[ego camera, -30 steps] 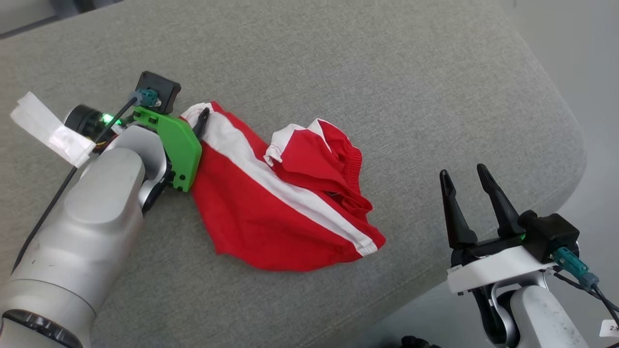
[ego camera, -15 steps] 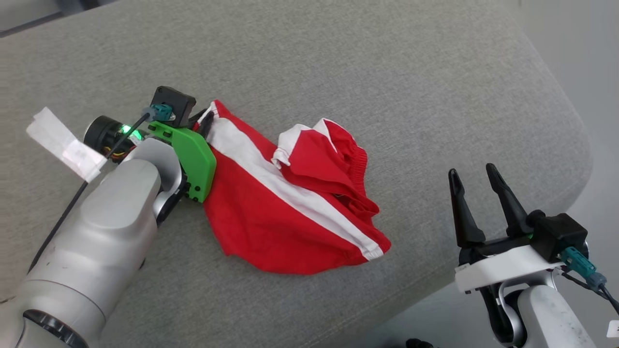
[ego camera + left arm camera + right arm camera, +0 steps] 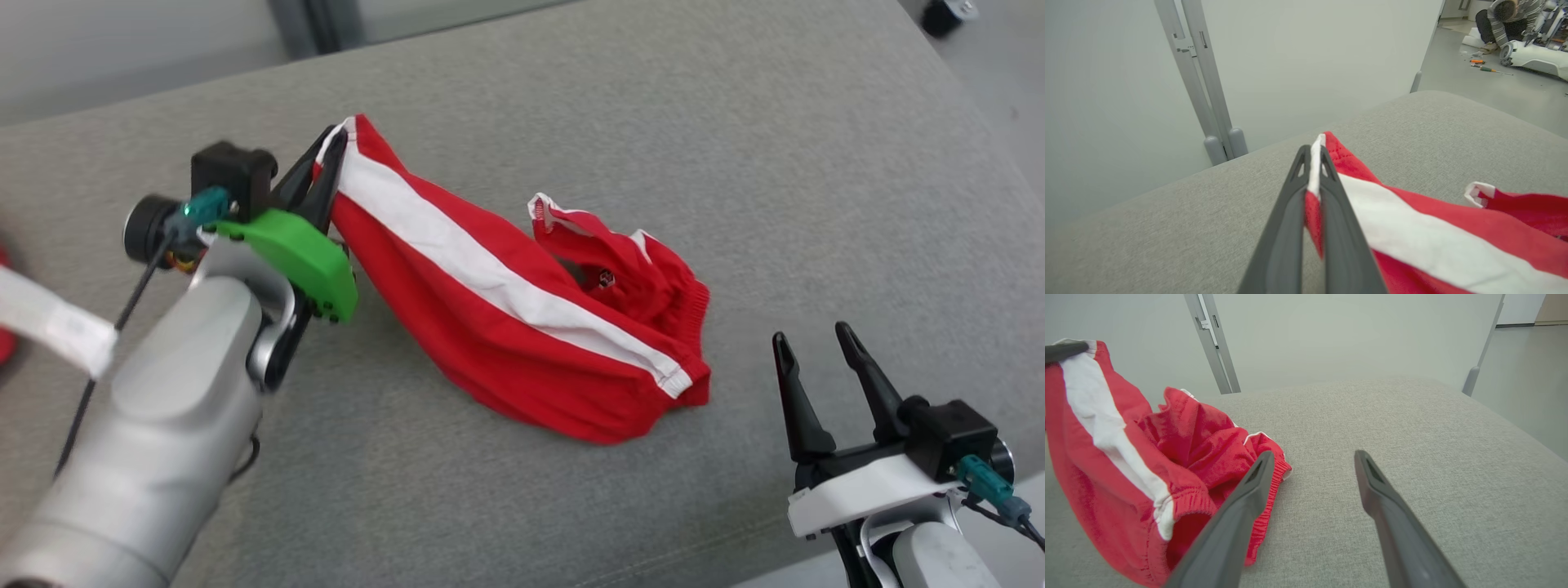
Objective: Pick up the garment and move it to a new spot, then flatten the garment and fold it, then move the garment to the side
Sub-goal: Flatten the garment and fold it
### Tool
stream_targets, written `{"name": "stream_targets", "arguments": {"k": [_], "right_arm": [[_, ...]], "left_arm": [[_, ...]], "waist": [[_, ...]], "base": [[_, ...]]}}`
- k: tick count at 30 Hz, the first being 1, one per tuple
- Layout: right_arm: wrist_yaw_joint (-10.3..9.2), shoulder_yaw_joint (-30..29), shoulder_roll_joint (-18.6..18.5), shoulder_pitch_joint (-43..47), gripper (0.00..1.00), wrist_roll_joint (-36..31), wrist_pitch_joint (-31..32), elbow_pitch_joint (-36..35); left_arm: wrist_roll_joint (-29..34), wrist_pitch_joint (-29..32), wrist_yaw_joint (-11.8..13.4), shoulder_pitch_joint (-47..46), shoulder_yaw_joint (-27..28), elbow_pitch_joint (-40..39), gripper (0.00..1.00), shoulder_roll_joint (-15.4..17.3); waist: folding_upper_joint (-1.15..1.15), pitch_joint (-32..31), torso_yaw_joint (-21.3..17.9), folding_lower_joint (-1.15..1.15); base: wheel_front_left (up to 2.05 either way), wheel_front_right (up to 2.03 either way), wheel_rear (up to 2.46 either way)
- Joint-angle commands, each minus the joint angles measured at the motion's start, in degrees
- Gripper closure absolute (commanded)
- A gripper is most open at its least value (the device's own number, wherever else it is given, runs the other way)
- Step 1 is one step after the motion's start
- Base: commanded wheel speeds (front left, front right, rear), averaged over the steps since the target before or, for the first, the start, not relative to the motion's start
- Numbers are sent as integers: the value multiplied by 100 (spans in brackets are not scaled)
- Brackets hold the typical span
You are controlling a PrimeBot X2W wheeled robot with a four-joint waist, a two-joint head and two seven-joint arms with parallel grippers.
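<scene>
The garment (image 3: pixel 506 327) is a pair of red shorts with a white side stripe, lying crumpled on the grey cushion (image 3: pixel 620 122). My left gripper (image 3: pixel 333 147) is shut on its far left corner and holds that end lifted. In the left wrist view the two dark fingers (image 3: pixel 1290 212) pinch the white and red hem of the garment (image 3: pixel 1412 241) between them. My right gripper (image 3: pixel 812 341) stands open at the lower right, just right of the waistband end, empty. In the right wrist view the garment (image 3: pixel 1126 449) lies left of the spread fingers (image 3: pixel 1241 506).
The cushion's right edge falls away to a grey floor (image 3: pixel 1004 98). A pale wall with a grey post (image 3: pixel 1200 81) stands behind the cushion. A person (image 3: pixel 1502 20) crouches on the floor far off with tools. A white tag (image 3: pixel 49 322) hangs on my left arm's cable.
The left gripper closed on the shorts' corner and lifted it up and away, stretching the garment out. The head camera has shifted; the right gripper stays open.
</scene>
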Motion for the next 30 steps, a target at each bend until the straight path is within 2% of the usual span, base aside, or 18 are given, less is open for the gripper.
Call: {"name": "stream_targets", "arguments": {"k": [1,7,12,16,21,22,23,24,30], "right_arm": [[0,0,-35,113,0,-16,-17,18],[0,33,-51,312,0,-10,-17,57],[0,48,-68,411,0,6,-17,81],[0,93,-91,464,0,27,-17,100],[0,94,-123,511,0,50,-17,126],[0,92,-129,514,0,52,-17,131],[0,92,-133,520,0,53,-17,134],[0,86,-137,529,0,57,-17,138],[0,45,-139,587,0,33,-17,152]], "left_arm": [[92,-6,121,467,152,-283,100,116],[386,-8,514,2040,813,-1672,100,362],[486,-10,742,3325,1265,-2482,100,355],[515,-10,757,4184,1539,-2769,100,202],[589,-10,655,4801,1787,-2780,100,-69],[635,-10,624,4877,1816,-2739,75,-101],[680,-10,611,4910,1849,-2725,18,-122],[709,-10,604,4936,1922,-2717,0,-167],[1144,-11,499,4954,2432,-2941,0,-331]], "waist": [[0,-546,646,0],[0,-829,1042,0],[0,-973,1221,0],[0,-1048,1278,0],[0,-1142,1311,0],[0,-1163,1317,0],[0,-1175,1321,0],[0,-1195,1328,0],[0,-1313,1352,0]], "base": [[0,0,0],[0,0,0],[0,0,0],[0,0,0],[0,0,0],[0,0,0],[0,0,0],[0,0,0],[0,0,0]]}}
